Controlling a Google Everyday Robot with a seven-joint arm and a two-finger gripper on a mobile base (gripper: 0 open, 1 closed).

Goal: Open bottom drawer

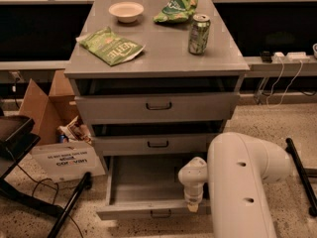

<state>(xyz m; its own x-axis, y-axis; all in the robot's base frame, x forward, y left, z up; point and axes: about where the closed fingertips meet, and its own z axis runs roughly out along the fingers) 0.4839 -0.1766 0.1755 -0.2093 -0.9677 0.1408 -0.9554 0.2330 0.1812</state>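
1. The grey cabinet fills the middle of the scene. Its worktop (158,58) carries a green chip bag (110,44) on the left, a second green bag (177,8) at the far edge, a can (199,33) on the right and a small bowl (126,11) far left.
2. The white robot arm (242,182) takes up the near right, its wrist reaching left towards the cabinet's foot.
3. The bottom drawer (143,182) sits lowest in the cabinet and stands pulled well out towards the near side, so its long shallow tray shows. The top drawer (158,108) and middle drawer (158,144) above it look partly open.
4. The end effector (192,205) points down at the right part of the bottom drawer's front edge, just right of the small dark handle (161,214). It seems to be touching the front edge, though contact is hard to confirm from this angle. I cannot tell whether it is spread or pressed together.
5. Judged from this, the pull is in its last stretch and the opening looks largely done.
6. The next move calls for either a short further pull straight towards the near side or a clean release. Either way the end effector should then lift clear without nudging the drawer back in.
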